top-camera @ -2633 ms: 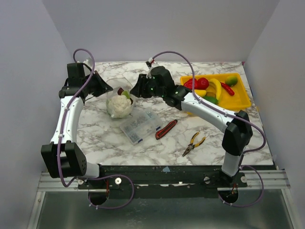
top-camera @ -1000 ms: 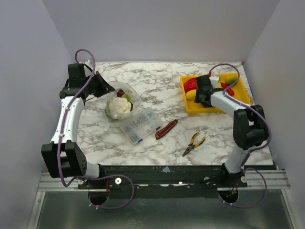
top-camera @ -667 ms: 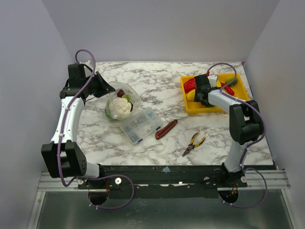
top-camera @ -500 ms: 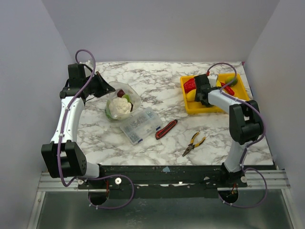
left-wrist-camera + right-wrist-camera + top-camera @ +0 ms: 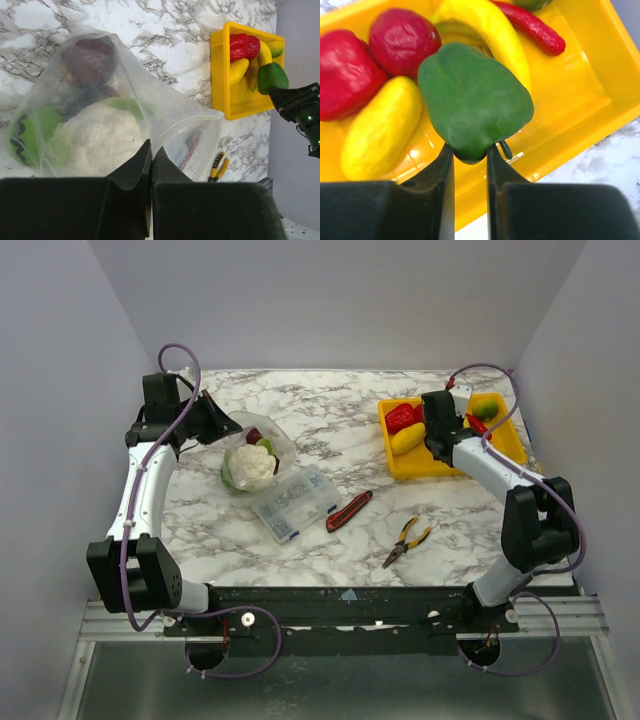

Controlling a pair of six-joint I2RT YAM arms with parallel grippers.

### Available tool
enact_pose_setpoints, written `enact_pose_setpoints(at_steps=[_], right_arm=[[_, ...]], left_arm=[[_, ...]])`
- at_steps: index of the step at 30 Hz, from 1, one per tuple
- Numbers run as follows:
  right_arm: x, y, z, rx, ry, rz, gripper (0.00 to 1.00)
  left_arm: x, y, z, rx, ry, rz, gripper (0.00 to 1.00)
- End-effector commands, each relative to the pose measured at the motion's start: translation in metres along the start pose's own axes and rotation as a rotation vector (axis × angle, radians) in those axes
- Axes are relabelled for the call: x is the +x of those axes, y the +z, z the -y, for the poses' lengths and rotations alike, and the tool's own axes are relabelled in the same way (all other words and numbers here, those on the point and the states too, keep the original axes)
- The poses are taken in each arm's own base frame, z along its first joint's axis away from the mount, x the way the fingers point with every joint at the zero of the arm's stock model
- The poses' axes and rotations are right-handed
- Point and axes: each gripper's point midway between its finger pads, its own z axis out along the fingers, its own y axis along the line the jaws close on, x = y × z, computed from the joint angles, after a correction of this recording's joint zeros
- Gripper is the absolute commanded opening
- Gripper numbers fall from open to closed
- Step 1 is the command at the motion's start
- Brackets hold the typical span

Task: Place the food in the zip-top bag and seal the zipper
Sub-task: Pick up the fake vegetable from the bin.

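The clear zip-top bag (image 5: pixel 256 453) lies at the left with a white cauliflower (image 5: pixel 252 464), a dark maroon piece (image 5: pixel 90 60) and a green piece (image 5: pixel 30 135) inside. My left gripper (image 5: pixel 151 150) is shut on the edge of the bag's (image 5: pixel 165 107) mouth and holds it up and open. My right gripper (image 5: pixel 469 157) is shut on a green pepper (image 5: pixel 475 100), held just above the yellow tray (image 5: pixel 580 85). A red pepper, a red round piece, a yellow lemon, a banana and a red chilli lie in the tray (image 5: pixel 450 470). The right gripper (image 5: pixel 440 430) hovers over the tray's middle.
A clear rigid compartment box (image 5: pixel 295 502) lies just in front of the bag. A red and black utility knife (image 5: pixel 349 510) and yellow-handled pliers (image 5: pixel 408 540) lie at the table's middle front. The tray is at the back right near the wall.
My right arm has swung from the bag over to the yellow tray, shut on the green pepper and lifted it. My left gripper has kept hold of the bag.
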Motion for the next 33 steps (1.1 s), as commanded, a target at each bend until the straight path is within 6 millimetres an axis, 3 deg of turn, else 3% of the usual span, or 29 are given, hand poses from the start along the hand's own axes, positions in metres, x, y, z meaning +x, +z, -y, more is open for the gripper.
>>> enact_pose_setpoints(at_steps=[1,3,8,13,22,28,33], right_arm=[[-0.026,-0.01,-0.003,-0.047,0.048,0.072,0.08],[-0.033,-0.015,-0.005,-0.067,0.061,0.085,0.0],[-0.045,-0.027,-0.009,-0.12,0.07,0.104,0.0],[-0.052,-0.058,-0.039,-0.376,0.074,0.106,0.0],[-0.065,-0.165,-0.11,-0.932,0.071,0.148,0.0],[-0.045,-0.261,-0.18,-1.275,-0.011,0.133,0.0],[-0.02,-0.324,-0.231,-1.446,-0.08,0.094,0.0]], left_arm=[[-0.002,-0.001,0.008,0.041,0.021,0.013,0.0],[-0.002,-0.001,0.008,0.036,0.021,0.013,0.0],[-0.002,-0.001,0.008,0.039,0.021,0.013,0.0],[0.0,0.001,0.01,0.06,0.012,-0.003,0.0],[0.0,0.003,0.009,0.06,0.006,-0.006,0.0],[0.0,0.003,0.009,0.062,0.005,-0.008,0.0],[0.0,0.002,0.01,0.066,0.014,-0.002,0.0]])
